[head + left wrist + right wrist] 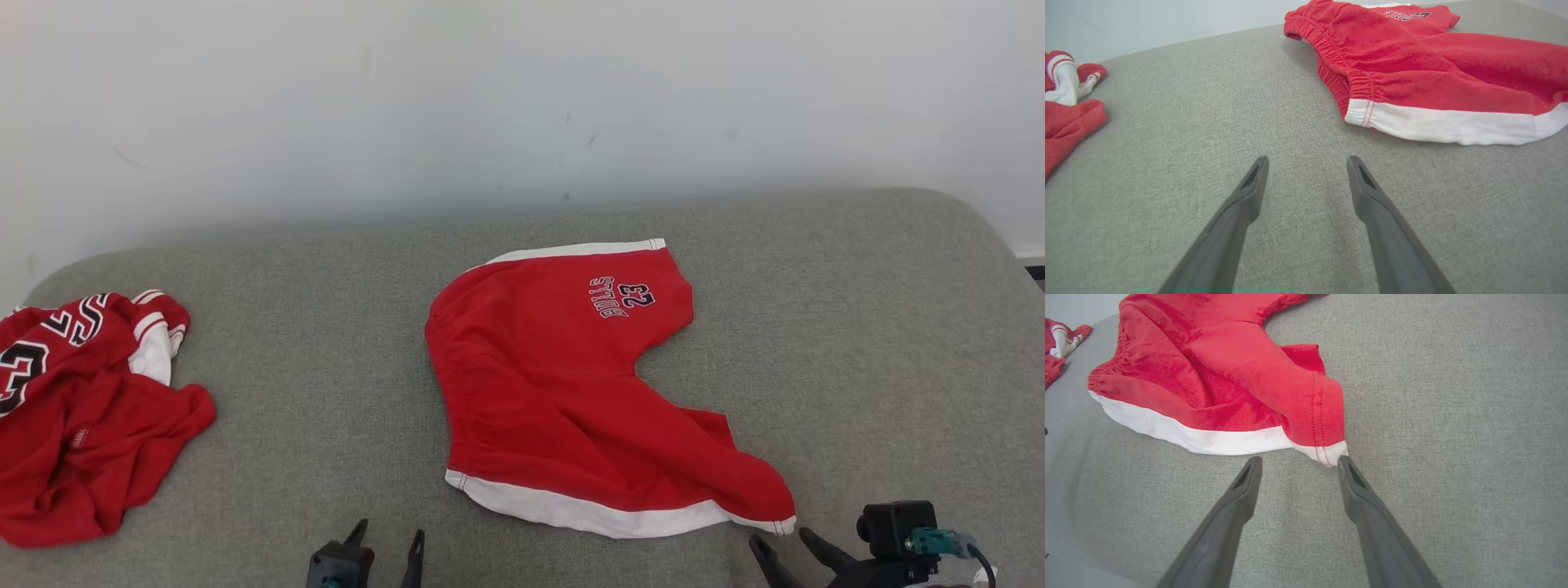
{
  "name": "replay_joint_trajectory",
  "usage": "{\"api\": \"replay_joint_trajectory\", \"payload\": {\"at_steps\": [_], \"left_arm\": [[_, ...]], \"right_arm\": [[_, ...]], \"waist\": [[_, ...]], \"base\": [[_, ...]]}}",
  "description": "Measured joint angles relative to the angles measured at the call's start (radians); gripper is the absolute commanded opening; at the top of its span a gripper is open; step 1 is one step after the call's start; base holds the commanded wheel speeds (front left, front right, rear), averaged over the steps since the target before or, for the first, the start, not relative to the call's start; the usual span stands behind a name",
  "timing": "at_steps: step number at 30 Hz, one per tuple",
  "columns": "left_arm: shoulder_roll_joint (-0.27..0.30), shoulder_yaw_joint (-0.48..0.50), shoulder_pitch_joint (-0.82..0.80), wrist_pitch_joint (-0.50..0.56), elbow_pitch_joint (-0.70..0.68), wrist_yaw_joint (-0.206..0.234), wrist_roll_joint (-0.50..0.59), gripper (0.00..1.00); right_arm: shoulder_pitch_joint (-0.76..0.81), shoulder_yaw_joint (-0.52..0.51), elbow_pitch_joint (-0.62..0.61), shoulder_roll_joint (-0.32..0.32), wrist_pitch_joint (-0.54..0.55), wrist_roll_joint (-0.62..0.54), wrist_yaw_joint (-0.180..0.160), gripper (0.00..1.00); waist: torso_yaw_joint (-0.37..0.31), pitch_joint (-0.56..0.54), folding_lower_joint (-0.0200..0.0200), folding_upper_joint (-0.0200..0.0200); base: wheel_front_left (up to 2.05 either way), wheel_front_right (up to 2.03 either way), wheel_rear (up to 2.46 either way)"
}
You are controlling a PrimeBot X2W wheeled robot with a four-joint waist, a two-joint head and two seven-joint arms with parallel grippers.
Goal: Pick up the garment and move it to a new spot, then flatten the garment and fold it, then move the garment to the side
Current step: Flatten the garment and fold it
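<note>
On a grey cushion [326, 343], red shorts [555, 384] near the middle, reaching the near edge. Laid out but not flat, with the near right leg rumpled and doubled over. Seemingly set at the new spot, with flattening, folding and moving aside left to do. At the left edge, a crumpled red jersey [82, 425], well apart and no obstacle. At the near edge, left claw [390, 531] and right claw [778, 536], both spread wide and holding nothing, the right just beside the white hem corner.
</note>
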Motion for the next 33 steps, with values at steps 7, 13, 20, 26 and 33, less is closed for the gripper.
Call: {"api": "replay_joint_trajectory", "payload": {"at_steps": [7, 13, 20, 26, 33], "left_arm": [[0.000, 0.013, 0.048, 0.000, -0.001, 0.000, -0.007, 1.00], [0.014, 0.058, 0.056, -0.015, -0.025, 0.000, -0.041, 1.00], [0.012, 0.140, 0.056, -0.090, -0.169, -0.002, -0.120, 1.00], [0.017, 0.190, 0.058, -0.097, -0.241, -0.020, -0.179, 1.00], [0.047, 0.235, 0.110, -0.059, -0.291, -0.028, -0.238, 1.00]], "right_arm": [[0.034, -0.001, -0.004, -0.001, 0.025, -0.002, -0.013, 1.00], [0.042, -0.005, -0.022, -0.002, 0.040, -0.010, -0.022, 1.00], [0.040, -0.113, -0.101, 0.025, -0.079, -0.015, -0.035, 1.00], [0.037, -0.172, -0.123, 0.109, -0.183, 0.004, -0.042, 1.00], [0.035, -0.200, -0.089, 0.155, -0.257, -0.009, -0.043, 1.00]], "waist": [[0.000, -0.007, 0.0000, 0.0000], [0.005, -0.017, 0.0001, 0.0000], [0.020, -0.046, 0.0001, 0.0000], [0.032, -0.074, 0.0001, 0.0000], [0.042, -0.109, 0.0001, 0.0000]], "base": [[0.00, 0.00, 0.00], [0.00, 0.00, 0.00], [0.00, 0.00, 0.00], [0.00, 0.00, 0.00], [0.00, 0.00, 0.00]]}}
